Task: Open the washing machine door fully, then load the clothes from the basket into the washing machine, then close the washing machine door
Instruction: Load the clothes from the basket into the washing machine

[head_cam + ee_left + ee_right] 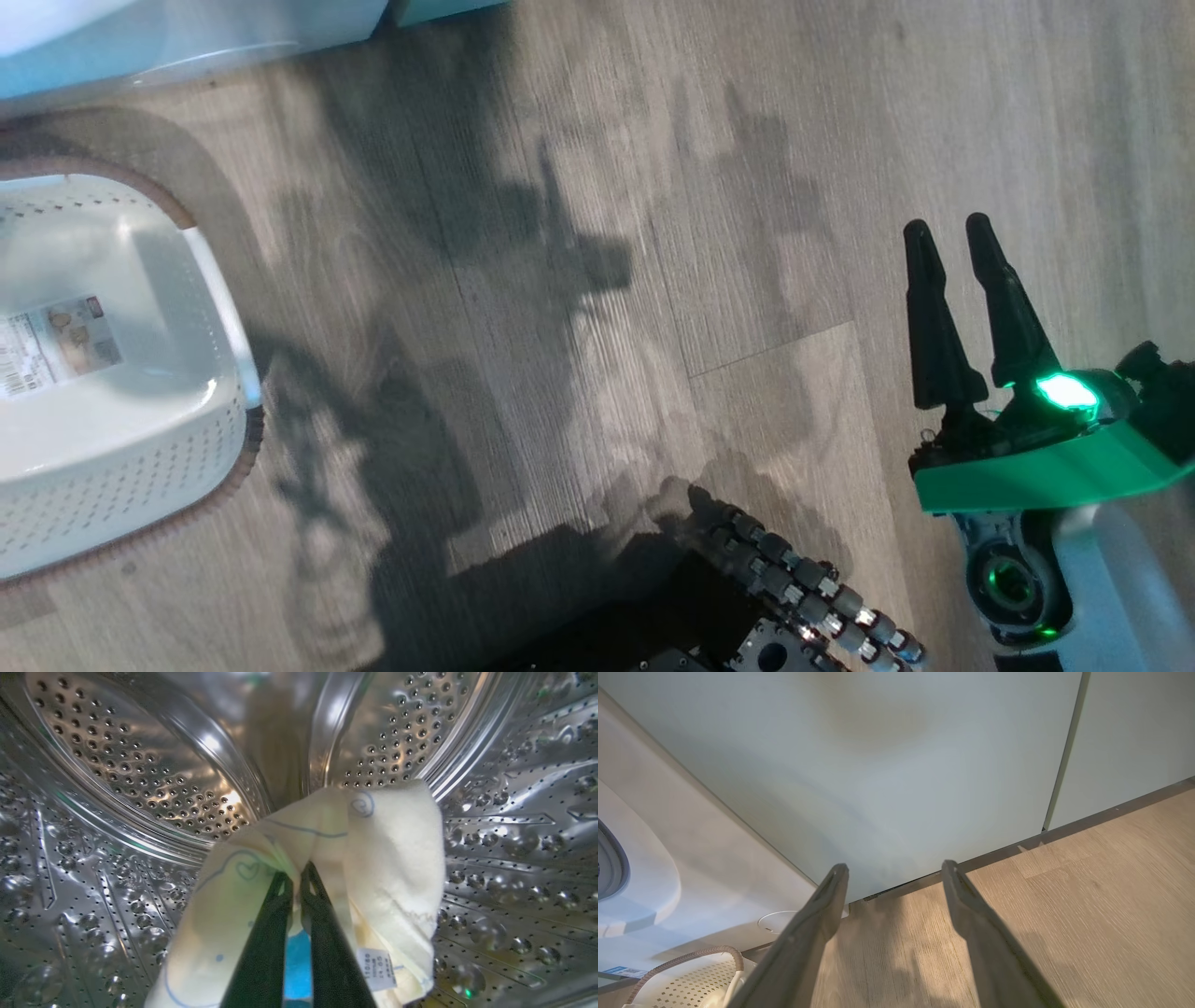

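Inside the steel drum of the washing machine (pixel 140 779), my left gripper (pixel 296 879) is shut on the clothes (pixel 392 858), a pale yellow garment with blue outlines and a blue patch that drapes over both fingers. The cream basket (pixel 112 392) with its brown rim sits on the floor at the left of the head view, showing only its sticker inside. My right gripper (pixel 948 233) hovers open over the floor at the right, holding nothing. In the right wrist view its fingers (pixel 831 891) point at the cabinet base, with the white washing machine (pixel 668 858) front and basket (pixel 686 975) to their left.
Pale green cabinet panels (pixel 901 765) stand beside the machine above a wooden floor (pixel 653 280). My dark base with its roller wheel (pixel 794 588) shows at the bottom of the head view. Shadows of my arms fall across the floor.
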Controlling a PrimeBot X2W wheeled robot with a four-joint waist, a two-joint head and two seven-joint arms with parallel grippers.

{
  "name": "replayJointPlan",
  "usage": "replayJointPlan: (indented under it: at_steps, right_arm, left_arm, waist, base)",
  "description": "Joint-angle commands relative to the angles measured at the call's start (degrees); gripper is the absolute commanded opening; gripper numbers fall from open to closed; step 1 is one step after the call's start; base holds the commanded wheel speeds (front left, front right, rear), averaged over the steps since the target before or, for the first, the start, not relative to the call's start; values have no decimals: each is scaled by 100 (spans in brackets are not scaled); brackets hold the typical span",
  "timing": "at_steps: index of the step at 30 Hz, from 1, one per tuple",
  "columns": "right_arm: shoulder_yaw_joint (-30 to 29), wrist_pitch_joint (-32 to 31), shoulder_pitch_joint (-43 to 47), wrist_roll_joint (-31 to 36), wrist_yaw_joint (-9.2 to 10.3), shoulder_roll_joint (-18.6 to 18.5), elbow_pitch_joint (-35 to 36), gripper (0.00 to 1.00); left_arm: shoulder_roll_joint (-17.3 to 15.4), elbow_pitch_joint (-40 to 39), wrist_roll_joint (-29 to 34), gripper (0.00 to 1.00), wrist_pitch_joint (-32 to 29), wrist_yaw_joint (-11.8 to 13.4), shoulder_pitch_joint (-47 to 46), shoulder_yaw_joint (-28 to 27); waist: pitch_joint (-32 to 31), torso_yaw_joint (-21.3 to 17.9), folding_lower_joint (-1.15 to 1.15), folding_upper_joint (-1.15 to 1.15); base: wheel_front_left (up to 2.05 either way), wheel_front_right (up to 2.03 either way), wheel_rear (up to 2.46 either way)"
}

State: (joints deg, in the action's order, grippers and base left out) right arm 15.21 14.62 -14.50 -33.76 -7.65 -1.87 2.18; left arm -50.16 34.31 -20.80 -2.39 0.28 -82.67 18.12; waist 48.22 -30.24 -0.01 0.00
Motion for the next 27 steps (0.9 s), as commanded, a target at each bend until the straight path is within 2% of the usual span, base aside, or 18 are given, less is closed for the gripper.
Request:
replayJointPlan:
  at_steps: [1,2,3,14,27]
  right_arm:
    - [29,38,158,29,16,-100,146,100]
    - [23,38,153,40,16,-100,144,100]
    - [16,38,150,50,16,-100,144,100]
    - [-69,38,113,96,16,-100,161,100]
    - [-225,38,73,195,16,-100,115,100]
  left_arm:
    - [-182,-107,-25,31,-35,-10,-115,-136]
    - [-146,-63,-52,84,-93,-2,-120,-129]
    - [-115,-47,-66,100,-114,-1,-126,-116]
    - [107,-163,-136,100,-314,93,-9,32]
    - [140,-1109,-621,100,-260,501,1145,-228]
  waist:
    - [-13,41,1,0]
    - [-21,60,1,0]
    - [-28,80,1,0]
    - [-54,302,1,0]
    - [-228,600,1,0]
  base:
    - [0,0,0]
    - [0,0,0]
    - [0,0,0]
    - [0,0,0]
    - [0,0,0]
